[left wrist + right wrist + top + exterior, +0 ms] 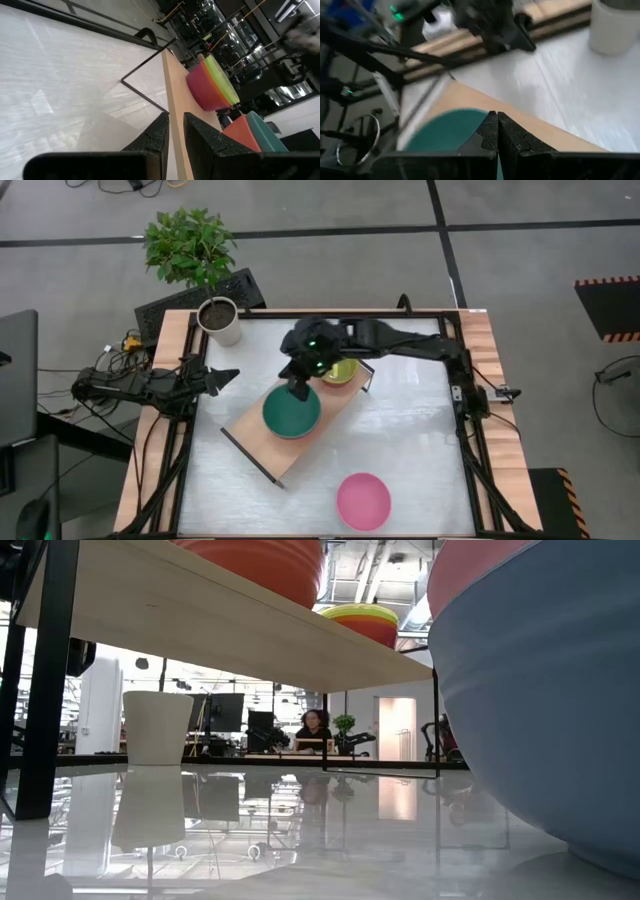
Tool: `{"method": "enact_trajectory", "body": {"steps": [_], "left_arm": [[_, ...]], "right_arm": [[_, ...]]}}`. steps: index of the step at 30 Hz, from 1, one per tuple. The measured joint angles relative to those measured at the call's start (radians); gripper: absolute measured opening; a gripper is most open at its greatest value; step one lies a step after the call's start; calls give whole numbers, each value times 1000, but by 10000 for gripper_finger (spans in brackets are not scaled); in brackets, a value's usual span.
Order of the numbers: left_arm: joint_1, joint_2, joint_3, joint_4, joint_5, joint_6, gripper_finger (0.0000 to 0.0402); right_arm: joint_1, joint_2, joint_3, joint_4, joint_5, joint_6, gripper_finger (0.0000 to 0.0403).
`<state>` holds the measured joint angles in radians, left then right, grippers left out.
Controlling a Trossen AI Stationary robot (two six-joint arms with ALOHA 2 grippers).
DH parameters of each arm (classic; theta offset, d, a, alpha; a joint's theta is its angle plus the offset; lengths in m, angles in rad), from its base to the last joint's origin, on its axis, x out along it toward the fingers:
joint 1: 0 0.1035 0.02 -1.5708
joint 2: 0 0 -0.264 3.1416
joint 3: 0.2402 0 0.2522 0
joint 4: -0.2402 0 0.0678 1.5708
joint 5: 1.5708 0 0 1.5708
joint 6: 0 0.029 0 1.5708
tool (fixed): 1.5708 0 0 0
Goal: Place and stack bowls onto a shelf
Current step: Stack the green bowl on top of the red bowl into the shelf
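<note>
Right claw (298,391) pressed together, holding nothing, hovers over teal bowl (291,412) at its 12 o'clock rim. Teal bowl sits atop red bowl on shelf (262,450), mid-board. Shelf lies diagonally across table (420,460). Yellow-green bowl (341,371) stacked on a red one at shelf's 1 o'clock end, under right arm. Pink bowl (363,501) stacked in a blue one on table, 5 o'clock of shelf, well apart. Left claw (226,377) at table's 9 o'clock edge, fingers slightly spread, empty. Plant pot (219,321) at 11 o'clock corner.
</note>
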<state>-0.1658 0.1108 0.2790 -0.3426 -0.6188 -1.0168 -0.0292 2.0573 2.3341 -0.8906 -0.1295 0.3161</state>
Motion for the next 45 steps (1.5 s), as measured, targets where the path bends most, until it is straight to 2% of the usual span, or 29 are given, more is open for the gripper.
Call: {"method": "enact_trajectory", "body": {"steps": [4,6,9,14,16,19,22,25,28,31,36,38,40,42,43,45], "left_arm": [[0,0,0,-4,1,0,43],[0,0,0,-4,1,0,43],[0,0,0,6,1,0,43],[0,0,0,163,1,95,43],[0,0,0,277,2,153,43],[0,0,0,477,38,255,43],[0,0,0,679,143,355,43],[0,0,0,833,270,418,43],[0,0,0,916,346,437,43],[0,0,0,924,346,425,43],[0,0,0,924,324,403,43],[0,0,0,923,310,420,43],[0,0,0,921,286,450,43],[0,1,0,910,261,473,43],[0,0,0,906,251,476,43],[0,0,0,899,241,475,43]], "right_arm": [[42,-76,1,-6,2,0,21],[83,-107,1,-17,59,0,21],[180,-152,0,15,233,-25,21],[360,-251,0,-1,659,-146,21],[389,-285,3,-11,726,-159,21],[409,-327,2,-78,686,-145,21],[432,-340,2,-168,660,-96,21],[472,-314,2,-165,707,-60,21],[528,-268,0,-165,809,-101,21],[556,-236,-2,-175,834,-116,21],[473,-239,0,-155,621,-155,20],[441,-238,0,-153,573,-159,20],[432,-221,0,-143,630,-168,20],[448,-204,0,-85,792,-208,20],[459,-201,-2,-62,840,-251,20],[475,-202,-2,-23,808,-360,20]]}}
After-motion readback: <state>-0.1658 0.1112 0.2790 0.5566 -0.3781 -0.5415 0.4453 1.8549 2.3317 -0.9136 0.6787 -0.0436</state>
